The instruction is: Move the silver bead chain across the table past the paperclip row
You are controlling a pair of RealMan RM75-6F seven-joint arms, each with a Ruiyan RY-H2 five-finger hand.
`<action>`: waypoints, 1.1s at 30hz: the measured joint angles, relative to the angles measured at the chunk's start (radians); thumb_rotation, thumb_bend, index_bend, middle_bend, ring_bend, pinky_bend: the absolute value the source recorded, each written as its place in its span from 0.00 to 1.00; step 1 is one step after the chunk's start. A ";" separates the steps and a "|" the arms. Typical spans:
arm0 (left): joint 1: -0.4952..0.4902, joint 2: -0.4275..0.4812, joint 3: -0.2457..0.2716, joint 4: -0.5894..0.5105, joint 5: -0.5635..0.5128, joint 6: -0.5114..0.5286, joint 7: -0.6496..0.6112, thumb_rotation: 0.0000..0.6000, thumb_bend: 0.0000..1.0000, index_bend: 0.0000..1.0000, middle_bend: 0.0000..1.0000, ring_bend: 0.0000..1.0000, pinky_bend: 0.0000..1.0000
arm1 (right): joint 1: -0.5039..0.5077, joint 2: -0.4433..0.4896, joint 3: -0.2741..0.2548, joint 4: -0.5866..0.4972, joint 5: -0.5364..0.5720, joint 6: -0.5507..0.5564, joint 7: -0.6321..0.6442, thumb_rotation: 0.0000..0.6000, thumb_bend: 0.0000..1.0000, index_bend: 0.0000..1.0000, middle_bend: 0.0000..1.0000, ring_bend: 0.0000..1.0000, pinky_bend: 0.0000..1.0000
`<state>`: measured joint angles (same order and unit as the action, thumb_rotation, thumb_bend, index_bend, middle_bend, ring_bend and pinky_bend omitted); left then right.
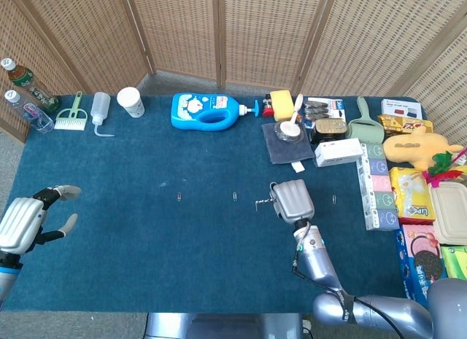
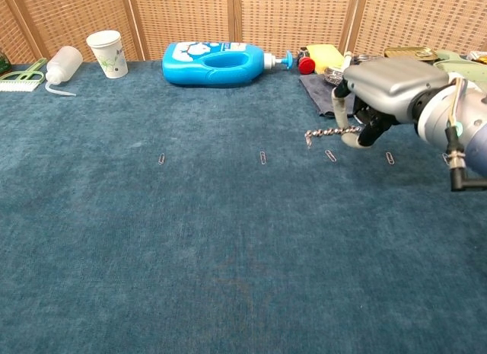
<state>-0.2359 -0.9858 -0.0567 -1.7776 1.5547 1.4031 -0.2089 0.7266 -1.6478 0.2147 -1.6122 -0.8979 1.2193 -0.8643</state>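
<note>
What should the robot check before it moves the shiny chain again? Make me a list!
1. Chain held: ok. The right hand pinches the silver bead chain.
2. Chain off the table: ok in the chest view; its free end hangs just above the cloth.
3. Past the row: cannot tell. The chain hovers about over the paperclip row, beside the paperclip.
4. Path ahead: not ok. The grey cloth and the white box lie close beyond.
5. Left hand out of the way: ok, far aside, holding nothing.
</note>
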 measured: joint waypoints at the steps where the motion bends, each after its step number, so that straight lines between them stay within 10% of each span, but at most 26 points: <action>1: 0.000 0.001 0.000 -0.001 0.000 0.000 0.000 0.97 0.35 0.29 0.39 0.39 0.72 | 0.002 0.002 0.002 0.001 0.004 -0.001 -0.002 1.00 0.44 0.62 0.91 0.98 0.98; 33: 0.006 0.009 0.007 -0.019 -0.001 -0.006 0.007 0.97 0.35 0.29 0.39 0.39 0.72 | 0.132 -0.055 0.006 0.205 0.164 -0.111 -0.126 1.00 0.44 0.61 0.91 0.98 0.99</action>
<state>-0.2297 -0.9769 -0.0493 -1.7966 1.5536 1.3968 -0.2020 0.8584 -1.7031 0.2211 -1.4075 -0.7335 1.1084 -0.9902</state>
